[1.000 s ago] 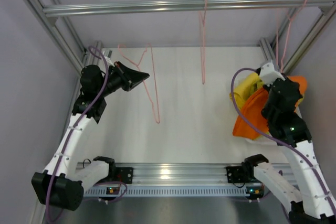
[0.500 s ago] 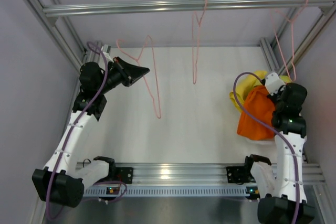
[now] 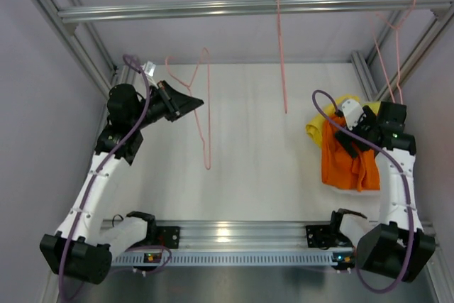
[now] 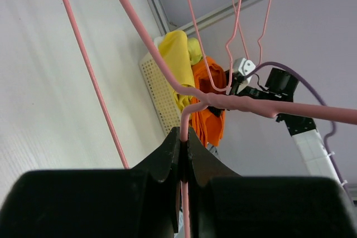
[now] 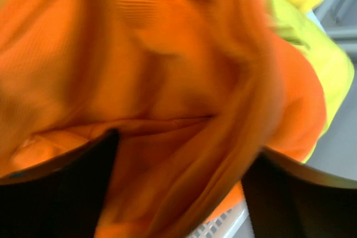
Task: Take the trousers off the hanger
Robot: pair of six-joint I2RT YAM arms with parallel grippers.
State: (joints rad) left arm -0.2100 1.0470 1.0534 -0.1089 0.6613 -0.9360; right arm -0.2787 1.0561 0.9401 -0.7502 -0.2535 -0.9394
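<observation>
Trousers of plain folded cloth, 3 of them, lie heaped at the right side of the white table [image 3: 248,175]. The bright orange trousers [image 3: 347,168] are on top, with the yellow trousers [image 3: 317,127] and the yellow-green trousers [image 5: 321,59] under and behind them, all over a white perforated basket [image 4: 159,90]. None is on a hanger.

My right gripper [image 5: 181,154] sits right against the orange cloth, its 2 fingers spread wide and pinching nothing that I can make out. My left gripper [image 4: 183,137] is clamped on the wire of a bare pink wire hanger [image 3: 206,115]. The middle pink hanger [image 3: 281,69] and the right pink hanger [image 3: 395,47] hang bare from the aluminium rail [image 3: 177,10].

I judge the cloth light, limp and slack, so it will sag and slide off thin wire easily. The place to take it is a thick fold or bunched edge, not 1 loose layer.
</observation>
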